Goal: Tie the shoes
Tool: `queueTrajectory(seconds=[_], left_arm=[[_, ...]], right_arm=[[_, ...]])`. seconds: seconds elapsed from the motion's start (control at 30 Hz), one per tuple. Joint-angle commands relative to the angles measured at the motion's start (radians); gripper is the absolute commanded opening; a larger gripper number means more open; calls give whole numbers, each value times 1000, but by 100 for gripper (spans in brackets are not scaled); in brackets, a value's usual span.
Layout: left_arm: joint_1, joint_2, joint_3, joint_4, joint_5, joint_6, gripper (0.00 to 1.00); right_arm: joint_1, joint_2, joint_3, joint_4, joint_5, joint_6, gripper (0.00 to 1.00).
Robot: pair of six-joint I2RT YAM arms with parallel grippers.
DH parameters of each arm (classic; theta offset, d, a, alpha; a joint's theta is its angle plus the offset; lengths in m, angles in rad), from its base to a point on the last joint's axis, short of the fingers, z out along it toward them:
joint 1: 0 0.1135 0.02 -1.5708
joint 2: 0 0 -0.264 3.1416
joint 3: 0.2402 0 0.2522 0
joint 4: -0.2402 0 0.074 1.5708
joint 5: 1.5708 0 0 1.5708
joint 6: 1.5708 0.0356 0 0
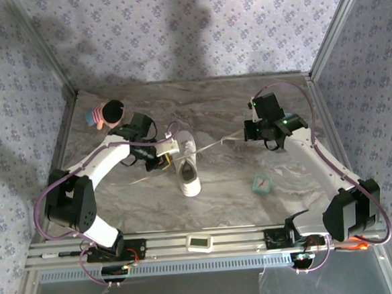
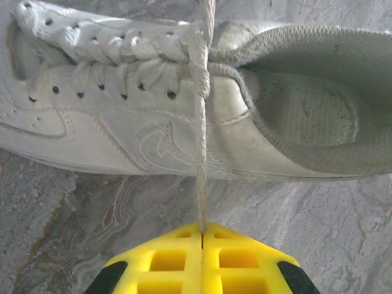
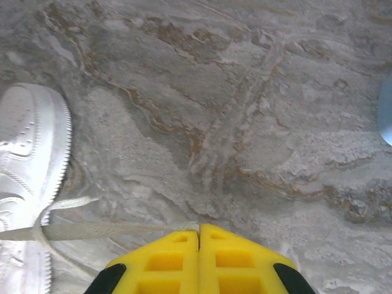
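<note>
Enclosing the work on three sides are the pale floral-papered walls (image 1: 175, 34), framed by metal posts, and below them lies the grey marble-patterned table (image 1: 260, 95), veined with brown. It looks flat and smooth, so a light shoe could probably slide on it under an uneven pull.

The white low-top leather sneaker (image 1: 187, 169) lies just ahead of the left gripper (image 2: 202, 231), side-on to it, with the dark opening to that gripper's right. It sits well off to the left of the right gripper (image 3: 199, 231).

Each gripper has its yellow fingers pressed together on one end of the thin white woven lace. The left strand (image 2: 200, 177) runs straight and taut from the left gripper's tips up to a crossing (image 2: 199, 73) at the top eyelets. The right strand (image 3: 104, 230) stretches flat from the right gripper's tips back towards the sneaker.

The two hold apart on opposite sides, most likely to draw that first crossing snug against the tongue. I judge the task early, with no bow formed yet.

A small doll with black hair and a striped body (image 1: 106, 114) lies beyond the left gripper, near the far-left corner. A small teal square object (image 1: 260, 183) rests on the near side of the right gripper, clear of both strands.
</note>
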Motion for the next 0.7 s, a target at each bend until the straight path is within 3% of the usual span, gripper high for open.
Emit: queueTrajectory(seconds=[0.0, 0.4, 0.67], left_arm=[[4, -29, -19, -62, -54, -33, 0], [6, -47, -63, -61, -106, -72, 0], [6, -50, -84, -50, -106, -90, 0]], right_arm=[[-35, 5, -31, -45, 69, -25, 0], [-163, 12, -138, -57, 47, -1, 0], [-192, 3, -190, -38, 9, 6, 0]])
